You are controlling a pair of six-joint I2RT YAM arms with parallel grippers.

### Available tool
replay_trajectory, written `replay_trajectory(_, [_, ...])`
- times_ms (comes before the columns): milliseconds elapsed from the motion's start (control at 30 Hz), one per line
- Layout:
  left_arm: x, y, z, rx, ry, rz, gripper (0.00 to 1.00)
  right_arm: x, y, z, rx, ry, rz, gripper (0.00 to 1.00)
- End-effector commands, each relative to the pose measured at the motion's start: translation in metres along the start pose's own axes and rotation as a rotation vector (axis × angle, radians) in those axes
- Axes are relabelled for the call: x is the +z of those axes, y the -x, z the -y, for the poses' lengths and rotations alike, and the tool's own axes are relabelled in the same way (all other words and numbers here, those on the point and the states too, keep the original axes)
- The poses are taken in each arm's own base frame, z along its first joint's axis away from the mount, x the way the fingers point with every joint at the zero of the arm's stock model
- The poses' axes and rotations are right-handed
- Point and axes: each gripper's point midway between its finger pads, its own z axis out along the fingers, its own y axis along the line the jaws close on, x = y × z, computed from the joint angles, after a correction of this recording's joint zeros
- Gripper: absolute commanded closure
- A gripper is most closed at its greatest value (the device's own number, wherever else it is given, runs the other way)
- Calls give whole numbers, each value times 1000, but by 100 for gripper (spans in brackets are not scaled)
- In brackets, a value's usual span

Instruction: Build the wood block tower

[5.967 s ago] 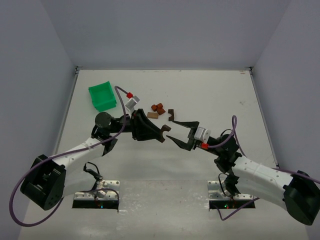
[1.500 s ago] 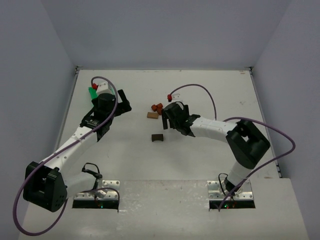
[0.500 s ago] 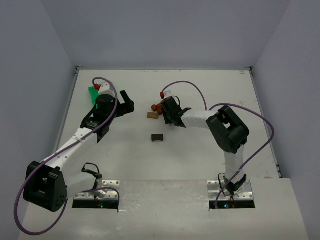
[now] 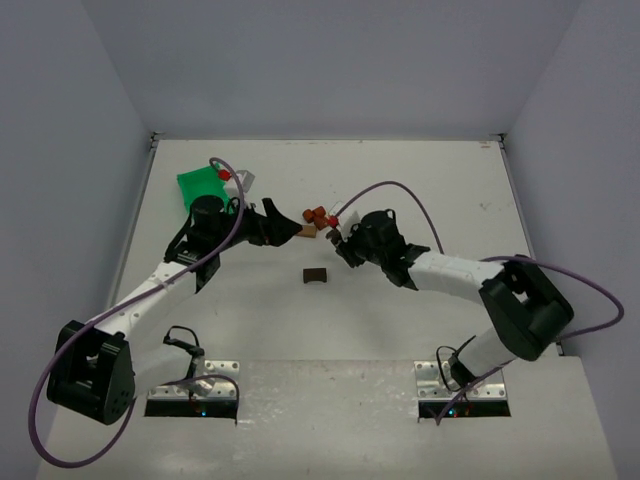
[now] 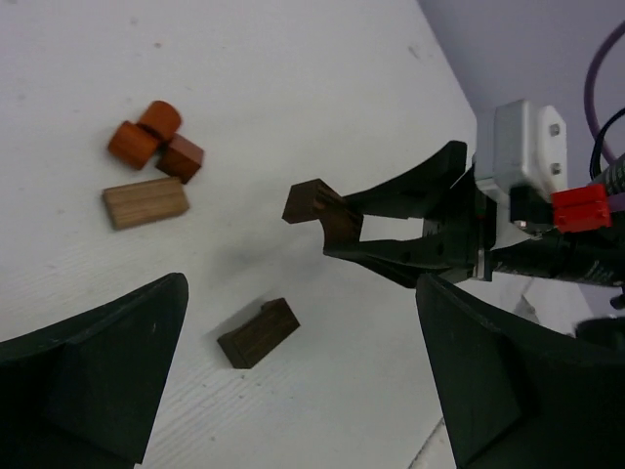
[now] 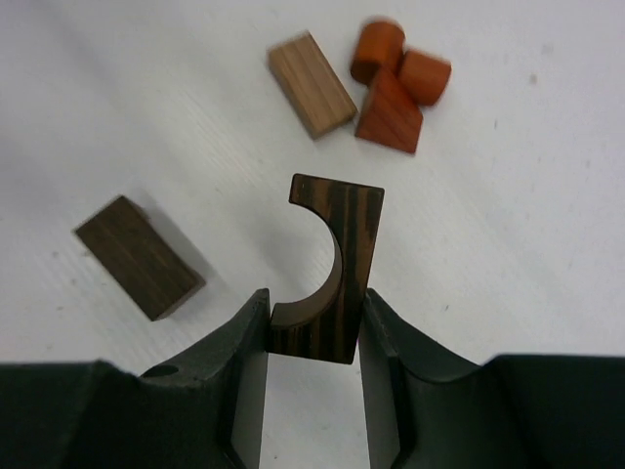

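- Dark brown arch-cut wooden block (image 6: 337, 264): clamped at one end in the right gripper (image 6: 314, 327), apparently lifted. Its long axis points straight out from the fingers, and its cut-out faces the dark brown rectangular wooden block (image 6: 139, 256).
- That rectangular block lies flat on the table, just beside the held piece.
- Light tan wooden plank (image 6: 311, 84) and reddish-orange wooden pieces (image 6: 398, 83): clustered beyond the rectangular block.
- Left gripper (image 4: 280, 228): jaws wide apart, empty, farther from the rectangular block.

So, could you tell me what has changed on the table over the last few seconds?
The right gripper has shut on the dark brown arched wooden block and raised it clear of the table. The left gripper, open, swung from over the green plastic bin towards the blocks. The dark brown rectangular block, the tan block and the reddish-orange pieces lie where they were a second ago.
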Motion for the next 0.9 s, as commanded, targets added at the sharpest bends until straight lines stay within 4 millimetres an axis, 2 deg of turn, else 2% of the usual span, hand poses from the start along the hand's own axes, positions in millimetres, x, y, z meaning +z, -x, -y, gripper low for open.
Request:
replay_trajectory(0, [-14,4,61,68,-349,-6,0,-42,76,-26,-227,165,359,93])
replay_trajectory(100, [-12,-9,75,53,-429,-64,0,-73,91,-39,-255,217,468,94])
replay_trajectory(233, [-10,-25,99,55,-534,-124,0,-94,97,-55,-276,299,524,94])
replay_trajectory(367, [-11,-29,115,62,-585,-147,0,-103,94,-64,-289,344,519,94])
replay_trajectory(567, [-6,-31,124,68,-574,-149,2,-111,93,-68,-307,360,528,94])
replay_trajectory(633, [-5,-32,126,68,-572,-152,7,-112,94,-69,-312,366,528,94])
replay_trajectory(800, [-3,-33,130,63,-570,-163,27,-113,93,-72,-318,378,526,94])
replay_trajectory(867, [-3,-34,134,68,-581,-171,40,-111,92,-70,-315,363,520,94])
